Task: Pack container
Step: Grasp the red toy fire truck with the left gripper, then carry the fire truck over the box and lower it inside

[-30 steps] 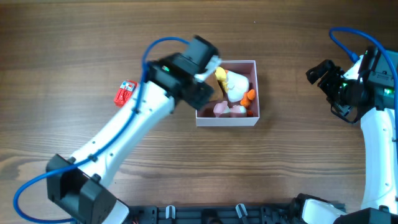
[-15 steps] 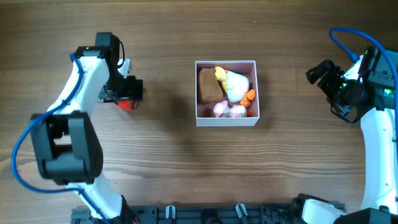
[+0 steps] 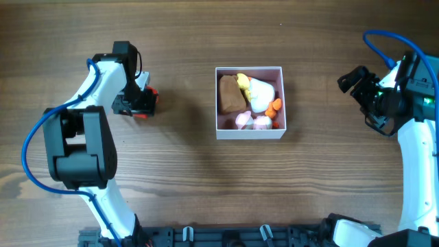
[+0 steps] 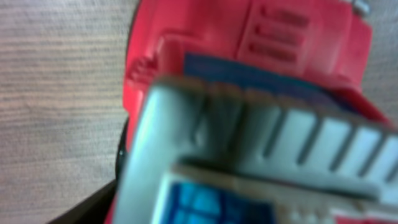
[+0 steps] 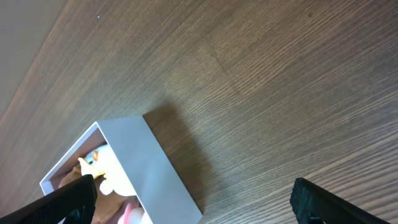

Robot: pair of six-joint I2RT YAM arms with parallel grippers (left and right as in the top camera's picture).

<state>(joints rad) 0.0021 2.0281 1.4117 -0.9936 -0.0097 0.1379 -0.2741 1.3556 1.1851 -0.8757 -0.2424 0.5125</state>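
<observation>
The container (image 3: 282, 103) is a white-walled square box with a pink inside at the table's middle. It holds a brown toy (image 3: 231, 95), a white and yellow toy (image 3: 258, 92), a small orange one and pink ones. A red toy truck (image 3: 151, 94) with grey and blue parts lies on the table left of the box. My left gripper (image 3: 139, 104) is down over the truck, which fills the blurred left wrist view (image 4: 205, 37); the fingers are hidden. My right gripper (image 3: 355, 81) is open and empty, right of the box, whose white wall shows in the right wrist view (image 5: 152, 165).
Wood-grain table (image 3: 206, 192) all around. The left arm reaches along the left side, the right arm stands at the right edge. A black rail runs along the front edge.
The left arm left the box, where a brown toy now lies, and swung left to the red truck. It has since settled lower over the truck. The right arm has not moved.
</observation>
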